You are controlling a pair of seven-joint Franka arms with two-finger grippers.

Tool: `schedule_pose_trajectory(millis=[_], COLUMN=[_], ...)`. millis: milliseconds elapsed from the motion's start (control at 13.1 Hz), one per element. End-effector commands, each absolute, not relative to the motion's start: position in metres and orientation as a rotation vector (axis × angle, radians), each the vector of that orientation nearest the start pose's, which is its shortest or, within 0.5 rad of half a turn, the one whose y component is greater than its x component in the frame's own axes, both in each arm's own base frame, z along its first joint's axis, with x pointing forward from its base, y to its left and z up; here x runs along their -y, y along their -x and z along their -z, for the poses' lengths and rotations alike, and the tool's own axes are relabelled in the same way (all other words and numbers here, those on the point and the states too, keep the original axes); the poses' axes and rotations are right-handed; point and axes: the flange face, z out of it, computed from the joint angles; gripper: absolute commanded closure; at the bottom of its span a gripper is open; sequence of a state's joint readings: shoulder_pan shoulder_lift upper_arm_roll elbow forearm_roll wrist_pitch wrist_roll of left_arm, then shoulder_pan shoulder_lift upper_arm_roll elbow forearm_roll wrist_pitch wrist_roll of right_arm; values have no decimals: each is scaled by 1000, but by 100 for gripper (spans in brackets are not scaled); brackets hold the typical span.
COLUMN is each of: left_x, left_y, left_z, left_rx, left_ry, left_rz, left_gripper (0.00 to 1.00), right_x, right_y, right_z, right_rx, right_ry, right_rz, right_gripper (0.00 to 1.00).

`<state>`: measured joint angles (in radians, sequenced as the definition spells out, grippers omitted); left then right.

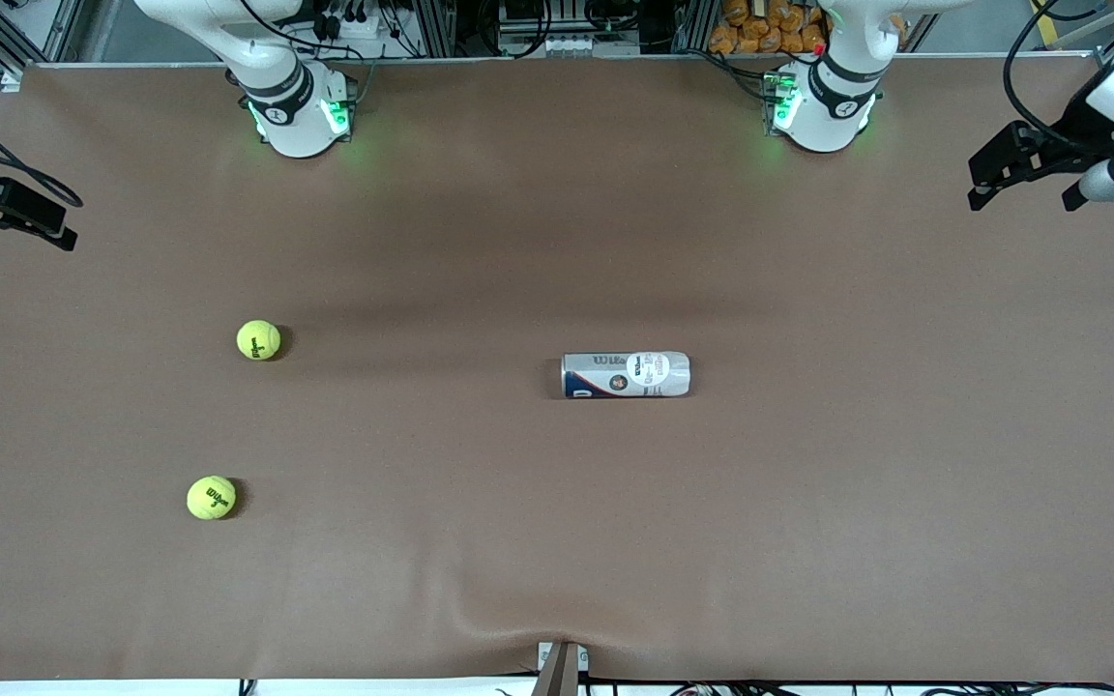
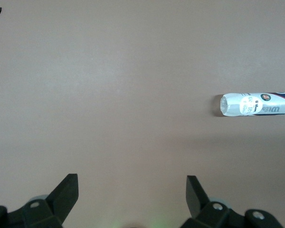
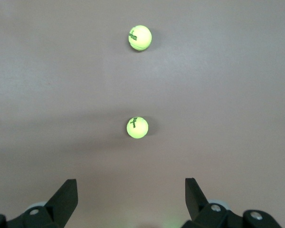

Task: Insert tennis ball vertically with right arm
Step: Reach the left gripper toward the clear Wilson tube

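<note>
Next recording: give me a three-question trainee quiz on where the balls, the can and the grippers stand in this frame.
1. True or false: the can stands upright.
2. How many tennis balls lie on the table?
3. Multiple choice: the right gripper is A) shut on a ball, B) open and empty, C) touching the can.

Key:
1. False; it lies on its side.
2. Two: the near ball and the far ball, both toward the right arm's end.
3. B. The left gripper is open too, up over bare table.
</note>
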<state>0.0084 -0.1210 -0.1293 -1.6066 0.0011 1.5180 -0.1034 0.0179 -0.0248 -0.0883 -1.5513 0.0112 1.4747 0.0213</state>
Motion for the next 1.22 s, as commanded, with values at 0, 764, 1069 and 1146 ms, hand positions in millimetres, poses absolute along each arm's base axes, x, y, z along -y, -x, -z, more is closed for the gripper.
schedule_pose_trajectory(millis=[0,764,1069,1146], left_x=[65,118,184,202], left_y=[-506,-522,-529,-535], left_z=[-668,-646,-602,-588], left_rx=[-16,-185,-392,-447], left_ry=[3106,3097,3070,3065], left_rz=[76,1,-122,-154], left_gripper=[0,0,0,0], right_x=[51,43,39,40], right_y=[-530,-531,-531,-531], right_z=[-635,-641,-644,-644], right_rx=[-182,-210,-234,-232], right_ry=[3112,3111,3111,3112], right_rz=[-95,-76,-77,-77], right_gripper=[0,0,0,0])
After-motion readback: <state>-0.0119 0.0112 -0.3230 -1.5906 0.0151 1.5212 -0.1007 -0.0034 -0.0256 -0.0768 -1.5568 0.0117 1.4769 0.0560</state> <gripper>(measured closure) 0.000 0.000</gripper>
